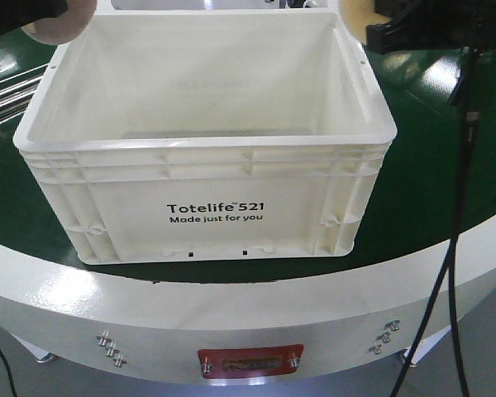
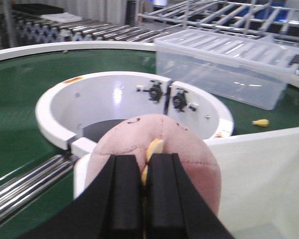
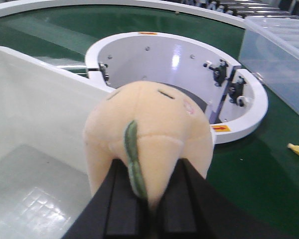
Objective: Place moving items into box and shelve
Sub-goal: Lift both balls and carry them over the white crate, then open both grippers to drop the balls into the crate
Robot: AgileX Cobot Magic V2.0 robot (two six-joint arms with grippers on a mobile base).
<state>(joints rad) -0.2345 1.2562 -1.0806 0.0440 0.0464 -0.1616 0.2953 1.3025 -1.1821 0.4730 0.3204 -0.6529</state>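
Note:
The white box (image 1: 207, 207), printed "Totelife 521", stands on the green belt with nothing inside it. My left gripper (image 2: 144, 172) is shut on a pale pink soft ball (image 2: 189, 159). It holds the ball by a pinched fold at the box's far left corner, where the front view shows it too (image 1: 56, 30). My right gripper (image 3: 149, 201) is shut on a yellow-beige ball with a green stripe (image 3: 154, 129). That ball hangs at the box's far right rim (image 3: 50, 67), with the box floor below to its left.
A white ring-shaped hub (image 2: 55, 107) sits behind the box in the turntable's middle. A clear plastic bin (image 2: 224, 69) stands beyond it, with a tiny yellow scrap (image 2: 261, 122) on the belt nearby. Steel rollers (image 2: 25, 184) run at the left. A black cable (image 1: 455, 248) hangs at the right.

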